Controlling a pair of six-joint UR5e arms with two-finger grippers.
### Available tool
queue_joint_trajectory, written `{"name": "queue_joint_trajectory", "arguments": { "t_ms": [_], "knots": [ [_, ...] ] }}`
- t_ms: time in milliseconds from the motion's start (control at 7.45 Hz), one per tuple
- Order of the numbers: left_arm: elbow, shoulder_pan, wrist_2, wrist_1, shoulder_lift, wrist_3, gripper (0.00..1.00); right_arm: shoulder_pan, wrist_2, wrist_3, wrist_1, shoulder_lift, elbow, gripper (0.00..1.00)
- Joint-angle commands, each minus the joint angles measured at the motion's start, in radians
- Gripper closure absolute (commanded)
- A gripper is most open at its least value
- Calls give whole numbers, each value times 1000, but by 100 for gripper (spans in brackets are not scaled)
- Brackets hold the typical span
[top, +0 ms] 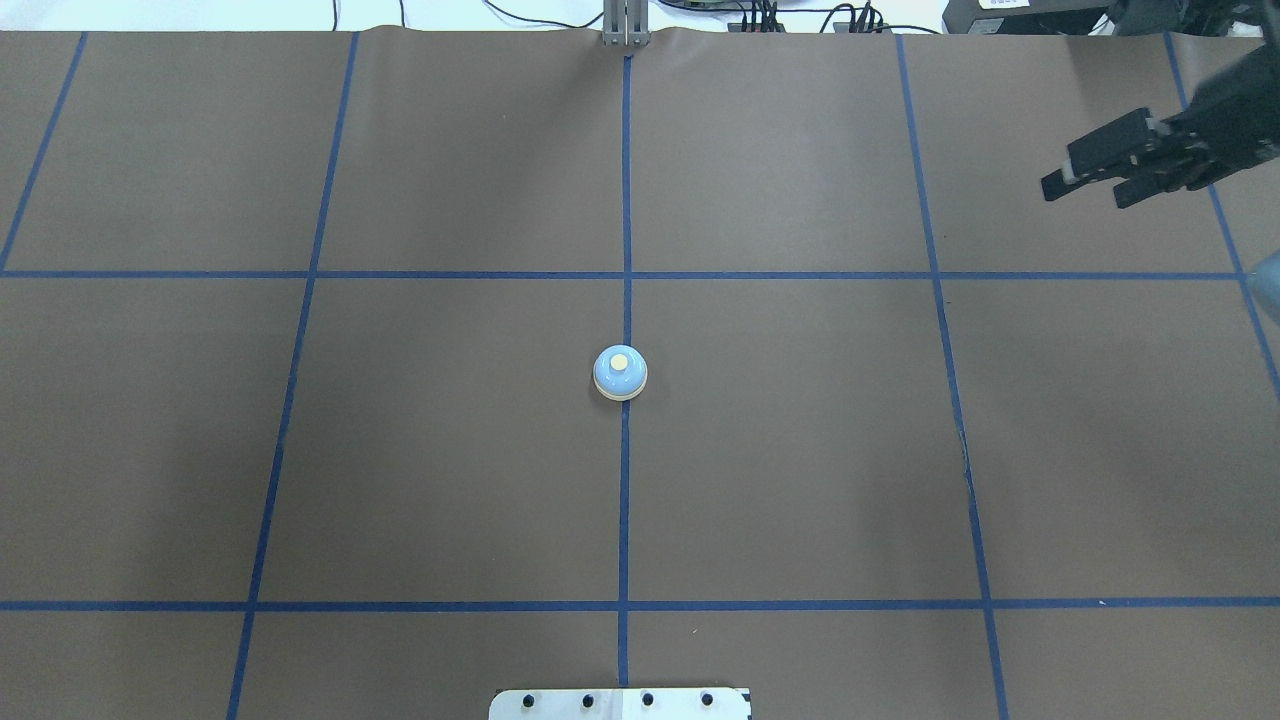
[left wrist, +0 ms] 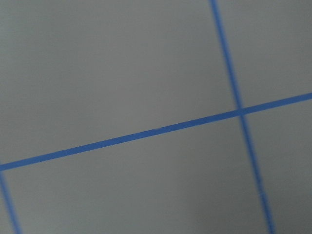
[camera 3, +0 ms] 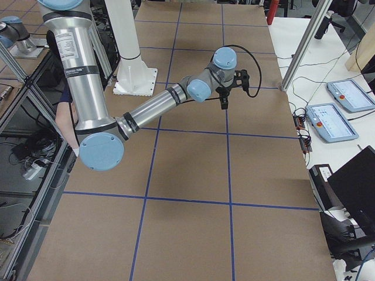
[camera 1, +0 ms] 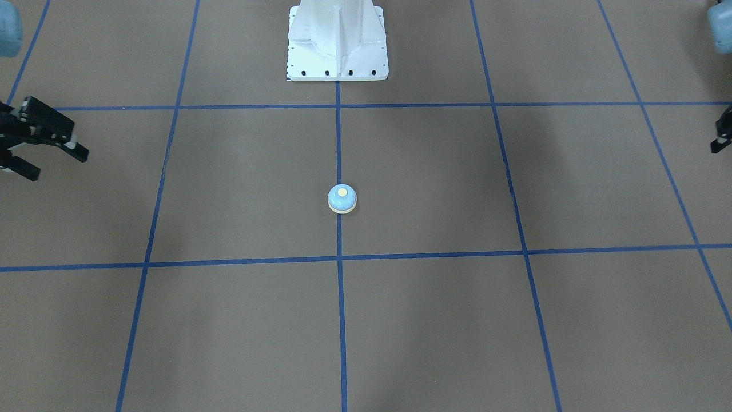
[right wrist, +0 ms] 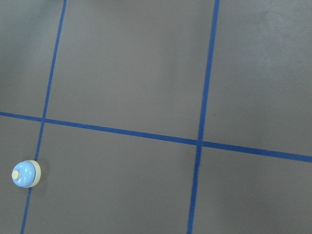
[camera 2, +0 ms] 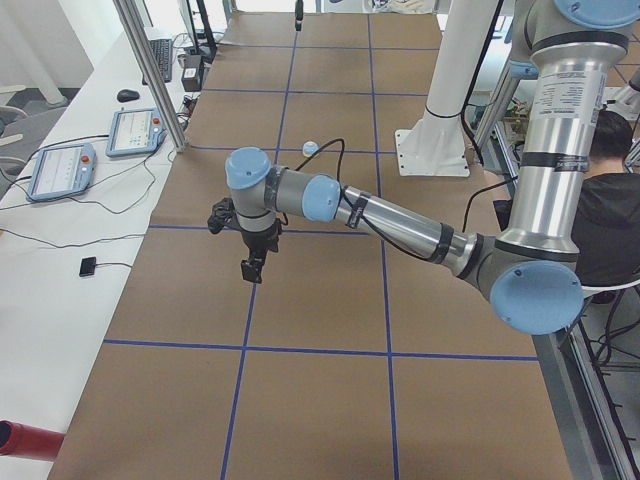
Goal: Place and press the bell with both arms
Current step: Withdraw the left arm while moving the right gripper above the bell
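Note:
The bell [camera 1: 342, 198] stands upright on the brown table on the middle blue tape line; it also shows in the overhead view [top: 620, 372], the exterior left view [camera 2: 311, 149] and the right wrist view [right wrist: 25, 174]. Nothing touches it. My right gripper [top: 1088, 193] hovers far off at the table's right side, jaws open and empty; the front view shows it at the left edge [camera 1: 57, 163]. My left gripper [camera 2: 252, 272] hangs over the table's left part, pointing down. Only a sliver of it shows at the front view's right edge [camera 1: 721, 138], but its jaws are open and empty.
The white bolted pedestal [camera 1: 337, 46] stands at the robot's side of the table. Blue tape lines [top: 625, 500] divide the brown surface into squares. Control tablets [camera 2: 62, 168] lie on a white side bench beyond the far edge. A person [camera 2: 612, 190] sits behind the robot.

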Motion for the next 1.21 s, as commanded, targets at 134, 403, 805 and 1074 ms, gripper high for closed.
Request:
{"name": "queue_joint_trajectory", "arguments": {
  "t_ms": [134, 403, 805, 1074],
  "knots": [
    [-54, -204, -3, -34, 227, 142, 0, -192, -215, 43, -322, 277, 6, 1],
    [-85, -206, -6, -71, 318, 127, 0, -364, -361, 182, -323, 358, -9, 1],
    [-72, -203, -8, -192, 369, 49, 0, -552, -538, 316, -322, 555, -205, 14],
    [-72, -203, -8, -194, 371, 50, 0, -607, -572, 313, -309, 656, -395, 87]
  ]
}}
